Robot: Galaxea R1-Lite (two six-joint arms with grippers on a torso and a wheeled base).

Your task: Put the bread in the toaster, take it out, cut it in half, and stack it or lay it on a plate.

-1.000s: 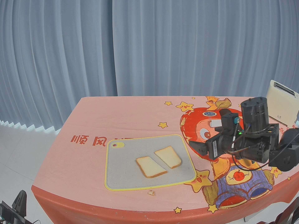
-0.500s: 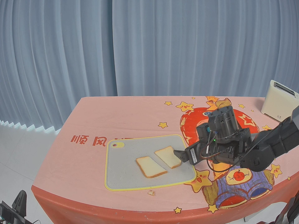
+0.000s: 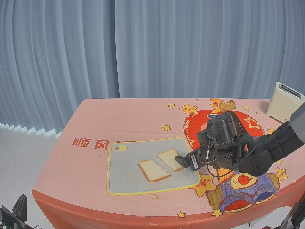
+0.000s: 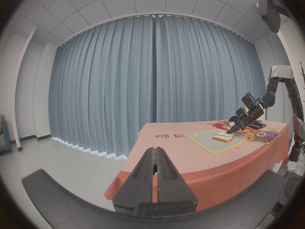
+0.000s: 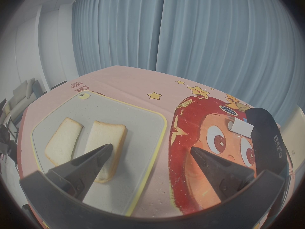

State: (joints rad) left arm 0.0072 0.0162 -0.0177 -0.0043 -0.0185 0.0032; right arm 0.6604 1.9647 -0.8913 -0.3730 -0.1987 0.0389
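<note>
Two toasted bread halves lie side by side on a grey cutting board point(image 3: 127, 170) with a yellow rim. The left half point(image 3: 154, 170) point(image 5: 63, 140) lies apart from my right gripper. The right half point(image 3: 170, 158) point(image 5: 106, 137) has my right gripper point(image 3: 181, 161) point(image 5: 151, 151) low at its right end, open wide. One fingertip point(image 5: 95, 159) hangs over that half's near corner and the other over the tablecloth beyond the board's rim. My left gripper point(image 4: 154, 163) is shut on nothing, off the table's left side and well away from the board point(image 4: 209, 142).
A cream toaster point(image 3: 285, 104) stands at the table's far right edge. A black object with a white tag point(image 5: 265, 137) lies on the cartoon print right of the board. A crumb point(image 3: 154, 197) sits on the cloth in front of the board.
My right arm has swung left from above the cartoon print and come down to the board's right side, bringing its open gripper to the right bread half. The bread has stayed put.
</note>
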